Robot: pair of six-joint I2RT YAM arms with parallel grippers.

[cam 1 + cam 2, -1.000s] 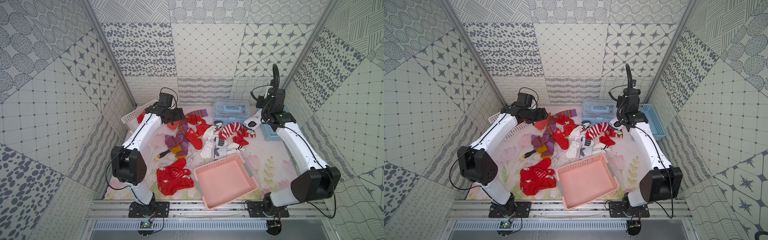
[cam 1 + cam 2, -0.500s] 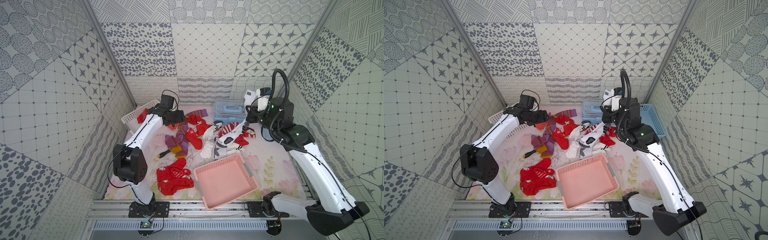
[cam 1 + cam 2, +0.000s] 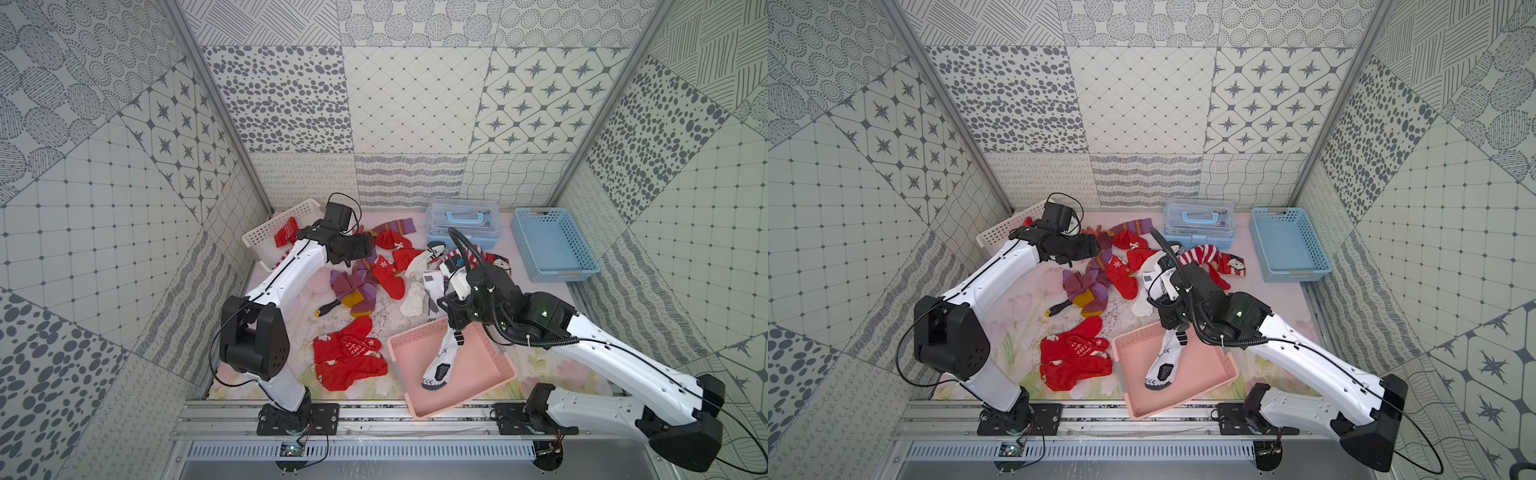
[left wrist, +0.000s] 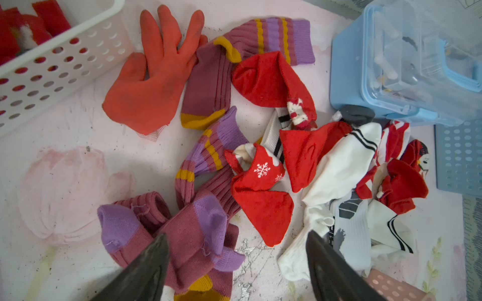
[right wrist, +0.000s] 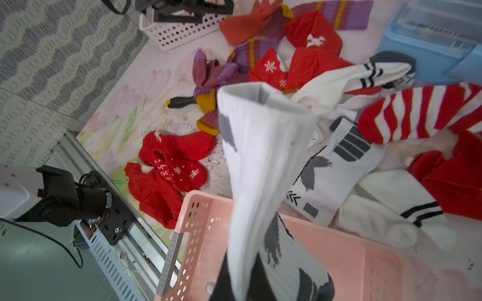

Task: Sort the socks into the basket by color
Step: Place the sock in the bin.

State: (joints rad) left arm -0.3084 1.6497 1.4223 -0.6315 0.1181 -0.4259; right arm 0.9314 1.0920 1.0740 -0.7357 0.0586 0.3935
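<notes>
Here, nearest the table's front edge, the pink basket (image 3: 490,376) sits with one white sock with black-grey marks (image 3: 441,362) hanging into it. The right gripper (image 3: 457,332) is clamped on that sock's upper part, and in both top views the foot end looks to rest on the basket floor while the leg is held up. The step in hand, as I judge it, is delivering a white sock to the pink basket; the next move calls for the jaws to part so the sock drops fully inside, then a lift clear of the basket wall.

Just beside the pink basket, toward the table's left edge, a small heap of red socks with snowflakes (image 3: 347,359) lies on the mat. Farther back, mid-table, the main pile holds purple socks with yellow toes (image 4: 198,229), more red socks, other white socks (image 4: 341,169) and a red-and-white striped sock (image 5: 417,112), with a screwdriver (image 3: 328,308) near the purple ones.

The left gripper (image 4: 237,263) hovers over the purple socks, fingers wide apart and holding nothing. At the back, the white basket (image 3: 266,235) in the left corner already holds something red, an orange-red glove (image 4: 151,78) lies beside it, a clear toolbox (image 3: 463,220) stands at the rear edge, and the blue basket (image 3: 555,266) in the right corner looks bare.
</notes>
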